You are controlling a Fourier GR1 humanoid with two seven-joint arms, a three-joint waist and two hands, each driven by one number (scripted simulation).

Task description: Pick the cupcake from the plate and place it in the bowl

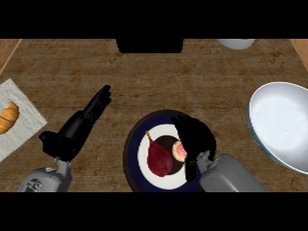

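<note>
A dark-rimmed plate (135,140) with a white ring around a dark centre lies at the lower middle of the counter. On it sits the cupcake (178,151), pink-topped, beside a dark red pear (160,158). My right hand (195,137) is over the plate's right half, fingers curled down around the cupcake, partly hiding it. The white bowl (289,128) stands to the right of the plate, tilted toward the view. My left hand (83,119) rests open to the left of the plate, fingers straight and pointing up.
A croissant (2,120) lies on a light cloth (9,135) at the left edge. A black box (149,45) and a white object (236,43) stand at the back. Wooden edges run along both upper corners.
</note>
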